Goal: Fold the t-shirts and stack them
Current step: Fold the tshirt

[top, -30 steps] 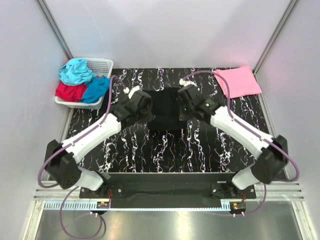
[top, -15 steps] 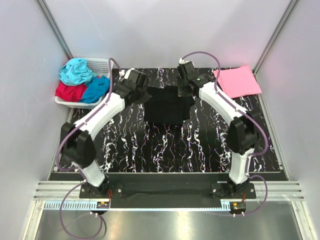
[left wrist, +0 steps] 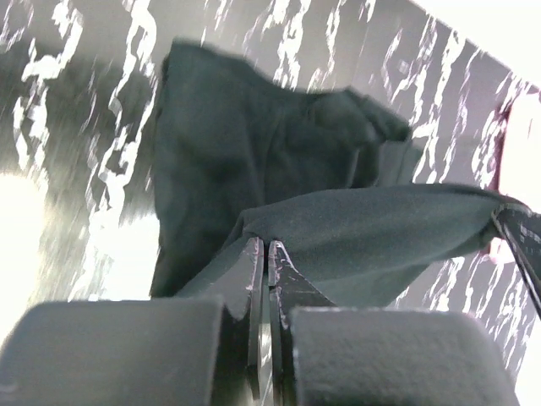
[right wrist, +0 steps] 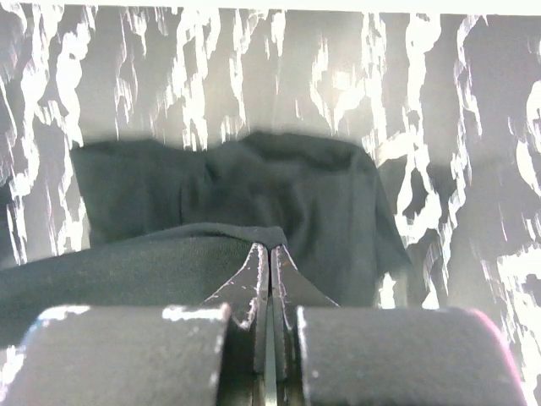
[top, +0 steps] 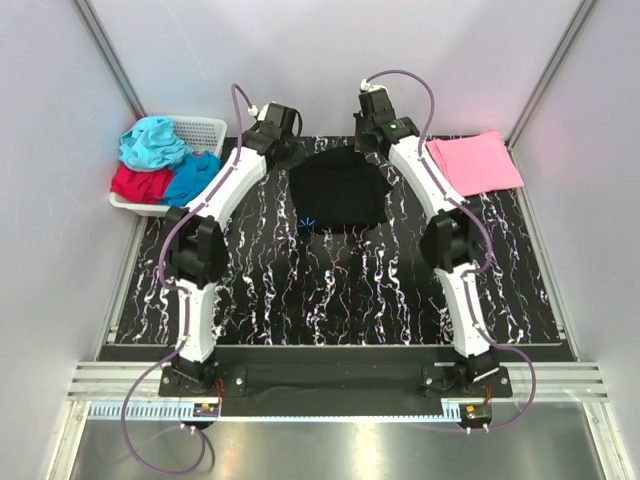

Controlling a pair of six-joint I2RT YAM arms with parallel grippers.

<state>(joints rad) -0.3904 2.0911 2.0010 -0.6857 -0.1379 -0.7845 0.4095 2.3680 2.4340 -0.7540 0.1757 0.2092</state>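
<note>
**Desk:** What is the moment here?

**Photographer:** Both arms stretch to the far edge of the tabletop [top: 330, 290], where a second ago they crouched low over its middle. The black t-shirt [top: 338, 195] has gone with them. It now lies toward the back, between the two wrists.

**Desk:** And the grip?

**Photographer:** The left fingers [left wrist: 252, 279] are pinched fully together on a fold of the black cloth. The right fingers [right wrist: 249, 283] are closed just as tight on the same edge further along. The held edge runs taut between them, raised off the surface. The rest of the shirt trails down and rests on the tabletop toward the arms' bases.

**Desk:** Anything new on show?

**Photographer:** A small light-blue starburst mark [top: 307, 222] now shows at the shirt's near-left edge. Half a second back the cloth was a tighter block and no mark could be seen.

**Desk:** So where does the job stand?

**Photographer:** Early, by my reading. This looks like a pull to draw the shirt out long, not a finished fold. The pink t-shirt [top: 476, 162] lies flat and folded at the far right corner. The teal t-shirt [top: 152, 140], red t-shirt [top: 138, 185] and blue t-shirt [top: 192, 178] sit bundled in the basket [top: 205, 128] at far left.
</note>
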